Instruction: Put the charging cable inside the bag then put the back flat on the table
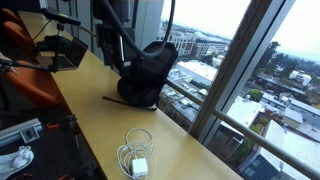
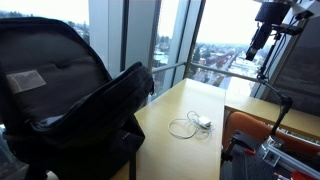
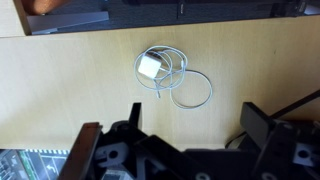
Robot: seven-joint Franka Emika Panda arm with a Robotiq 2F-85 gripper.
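Our pincer (image 3: 192, 112) hangs spread wide and grips nothing. Just left of its midline, ahead of the fingertips and clear of both, we see the charging cable (image 3: 165, 78) coiled on the table (image 3: 60, 85). The bag (image 2: 80, 95) stands well apart from it, unzipped.

The charging cable (image 3: 165, 75) lay on the table (image 3: 60, 90) with bare wood on every side. The way down from above was free for the gripper (image 3: 192, 120), its jaws spread wide. The bag (image 2: 70, 90) stood well apart by the window-side edge, its mouth gaping. An orange chair (image 1: 35, 85) crowded the opposite edge.
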